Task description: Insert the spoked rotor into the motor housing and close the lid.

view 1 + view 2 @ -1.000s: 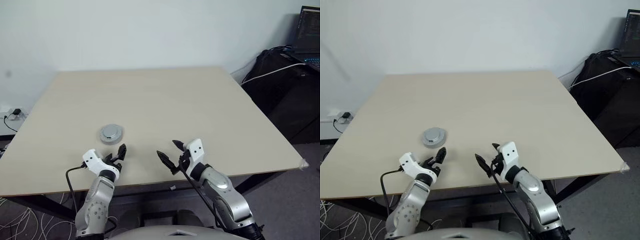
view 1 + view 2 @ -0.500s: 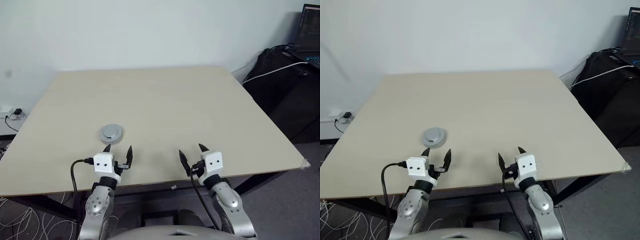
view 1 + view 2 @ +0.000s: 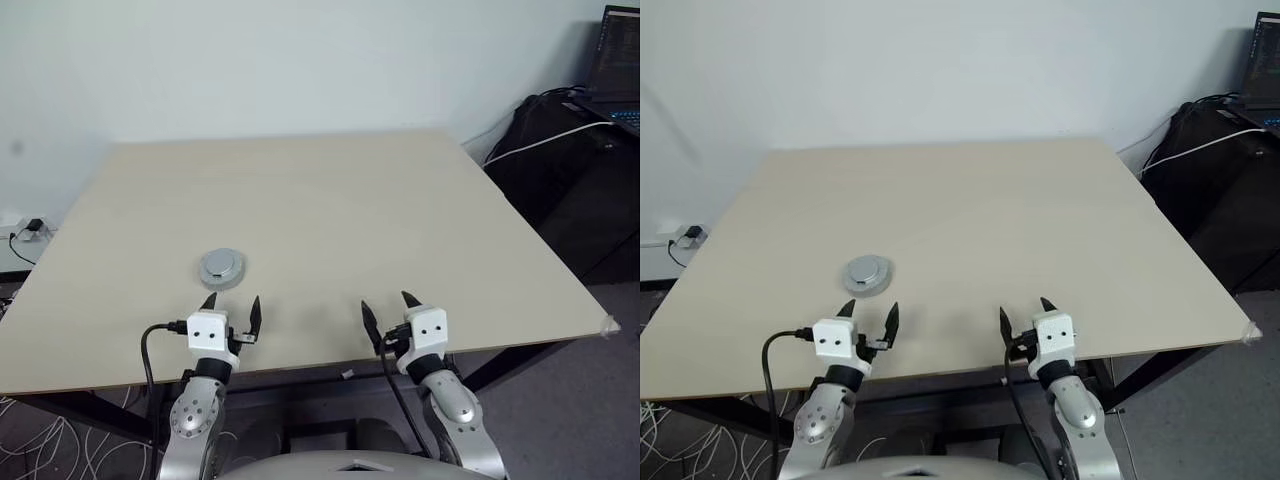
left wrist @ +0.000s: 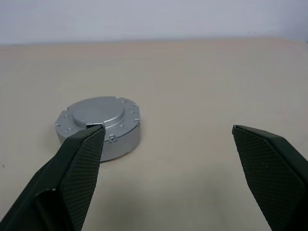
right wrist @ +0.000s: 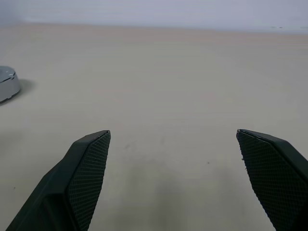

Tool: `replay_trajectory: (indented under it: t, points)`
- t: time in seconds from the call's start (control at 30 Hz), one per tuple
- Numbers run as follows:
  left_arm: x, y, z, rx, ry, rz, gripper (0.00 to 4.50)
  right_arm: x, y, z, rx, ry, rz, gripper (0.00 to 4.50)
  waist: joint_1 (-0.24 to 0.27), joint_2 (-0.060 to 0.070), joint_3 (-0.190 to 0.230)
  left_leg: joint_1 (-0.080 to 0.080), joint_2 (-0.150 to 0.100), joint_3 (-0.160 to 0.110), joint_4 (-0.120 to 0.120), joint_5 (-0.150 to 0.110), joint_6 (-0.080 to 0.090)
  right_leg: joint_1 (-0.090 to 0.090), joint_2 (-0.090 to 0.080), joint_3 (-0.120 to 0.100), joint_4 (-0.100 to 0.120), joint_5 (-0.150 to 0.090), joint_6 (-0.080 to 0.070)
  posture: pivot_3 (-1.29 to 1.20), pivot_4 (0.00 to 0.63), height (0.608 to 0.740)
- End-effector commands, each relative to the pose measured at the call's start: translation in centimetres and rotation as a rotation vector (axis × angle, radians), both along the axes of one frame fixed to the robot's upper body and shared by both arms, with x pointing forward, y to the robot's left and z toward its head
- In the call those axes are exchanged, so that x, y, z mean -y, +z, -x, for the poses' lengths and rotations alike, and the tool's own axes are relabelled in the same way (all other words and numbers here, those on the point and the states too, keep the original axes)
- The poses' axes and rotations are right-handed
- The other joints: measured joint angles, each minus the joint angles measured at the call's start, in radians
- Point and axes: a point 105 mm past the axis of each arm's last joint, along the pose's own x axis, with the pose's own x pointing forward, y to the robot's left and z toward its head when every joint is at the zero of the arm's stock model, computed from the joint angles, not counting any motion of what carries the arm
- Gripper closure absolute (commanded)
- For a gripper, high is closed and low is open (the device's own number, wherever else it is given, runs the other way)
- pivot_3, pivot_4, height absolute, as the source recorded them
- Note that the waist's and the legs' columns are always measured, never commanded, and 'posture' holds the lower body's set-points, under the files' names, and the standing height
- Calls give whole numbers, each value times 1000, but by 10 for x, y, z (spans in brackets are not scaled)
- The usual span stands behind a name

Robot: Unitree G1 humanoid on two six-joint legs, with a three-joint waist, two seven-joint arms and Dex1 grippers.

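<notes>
Motor housing (image 3: 222, 267) sits lidded near the tabletop's (image 3: 330, 210) front-left edge; my left gripper (image 3: 231, 310) and right gripper (image 3: 387, 309) hang spread, empty; seemingly done.

Silver-grey forearms are ended by white blocks marked with two dark dots. Each claw, left (image 3: 229, 308) and right (image 3: 389, 310), is formed of two black pointed fingers with cross-hatched inner pads (image 4: 79, 163). A black cable (image 3: 150, 345) is looped from each wrist.

Laptop (image 3: 622, 50) cut by frame edge
</notes>
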Motion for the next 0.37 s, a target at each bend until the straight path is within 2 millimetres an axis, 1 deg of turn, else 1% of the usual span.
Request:
replay_trajectory:
  t: [0.03,0.23,0.37]
  points:
    - [0,8,-2,41,2,-2,26,4,11,-4,49,-15,-12,0,0,0,0,0,0,0,0,0,0,0,0,0,0,0,0,0,0,740]
    - [3,5,-2,28,-10,13,26,13,-1,-2,28,-18,-4,0,0,0,0,0,0,0,0,0,0,0,0,0,0,0,0,0,0,740]
    - [5,4,-2,26,-16,18,26,15,-6,-2,20,-20,-4,0,0,0,0,0,0,0,0,0,0,0,0,0,0,0,0,0,0,740]
